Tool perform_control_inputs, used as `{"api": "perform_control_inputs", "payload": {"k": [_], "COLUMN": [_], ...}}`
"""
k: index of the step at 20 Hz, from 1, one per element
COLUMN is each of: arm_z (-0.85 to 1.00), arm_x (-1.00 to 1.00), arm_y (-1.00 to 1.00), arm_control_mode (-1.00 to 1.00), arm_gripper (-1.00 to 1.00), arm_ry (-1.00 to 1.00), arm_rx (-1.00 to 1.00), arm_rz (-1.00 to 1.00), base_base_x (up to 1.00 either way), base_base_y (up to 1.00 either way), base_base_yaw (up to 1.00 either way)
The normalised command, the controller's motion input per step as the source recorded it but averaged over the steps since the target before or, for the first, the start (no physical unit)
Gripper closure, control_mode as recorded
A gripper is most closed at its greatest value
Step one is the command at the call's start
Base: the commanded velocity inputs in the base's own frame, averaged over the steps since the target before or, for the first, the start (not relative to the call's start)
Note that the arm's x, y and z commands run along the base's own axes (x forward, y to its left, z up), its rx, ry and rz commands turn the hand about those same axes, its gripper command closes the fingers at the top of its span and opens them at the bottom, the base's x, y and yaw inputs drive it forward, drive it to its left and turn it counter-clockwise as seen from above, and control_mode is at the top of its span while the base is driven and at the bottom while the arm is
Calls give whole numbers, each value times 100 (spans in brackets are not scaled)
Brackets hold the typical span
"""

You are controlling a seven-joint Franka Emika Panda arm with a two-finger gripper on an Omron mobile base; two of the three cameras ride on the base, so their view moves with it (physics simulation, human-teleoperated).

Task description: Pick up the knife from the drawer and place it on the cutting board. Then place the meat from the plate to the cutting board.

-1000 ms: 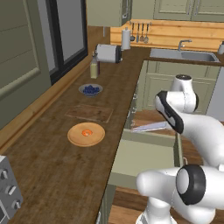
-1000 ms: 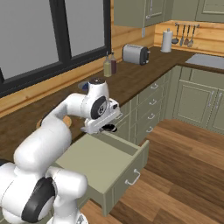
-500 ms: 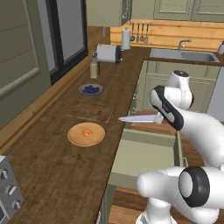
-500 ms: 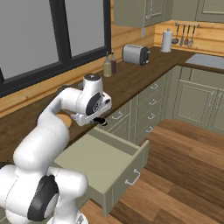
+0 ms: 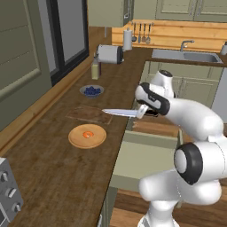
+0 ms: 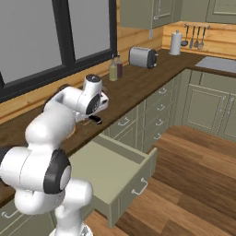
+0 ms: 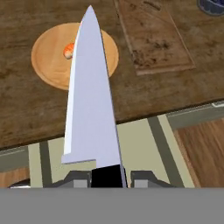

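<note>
silver blade first: at the bottom of the hand view the tool was clamped tight on the short black handle of the knife, and the broad shiny blade ran straight up the middle of that frame, narrowing to a tip over the counter. below it the pale olive-green drawer stood pulled out, in the lower centre of the left base view, with the knife already lifted clear of it. in that same view the tool held the blade roughly level above the counter edge, tip aimed left at the cutting board. so the step in hand looked like the carry of the knife to the board, the pick being done. beyond the edge, the tan plate lay at upper left of the hand view with the small orange-red meat on it, half hidden by the blade. further on, at upper right, lay the dark brown cutting board, bare. the next move probably called for reaching forward over the board, lowering the blade flat and letting go.
</note>
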Motion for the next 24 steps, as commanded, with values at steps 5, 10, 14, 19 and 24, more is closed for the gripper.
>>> {"api": "perform_control_inputs", "payload": {"k": [5, 10, 14, 19, 24], "arm_z": [0, -22, -39, -31, -37], "arm_x": [75, 66, 81, 73, 60], "arm_y": [73, 46, 42, 38, 15], "arm_control_mode": [-100, -100, -100, -100, -100], "arm_gripper": [100, 100, 100, 100, 100], "arm_ry": [0, 6, 5, 5, 1], "arm_rx": [11, 1, 0, 0, 0], "arm_rz": [0, 0, 0, 0, 0], "base_base_x": [0, 0, 0, 0, 0], "base_base_y": [0, 0, 0, 0, 0], "base_base_yaw": [0, 0, 0, 0, 0]}}
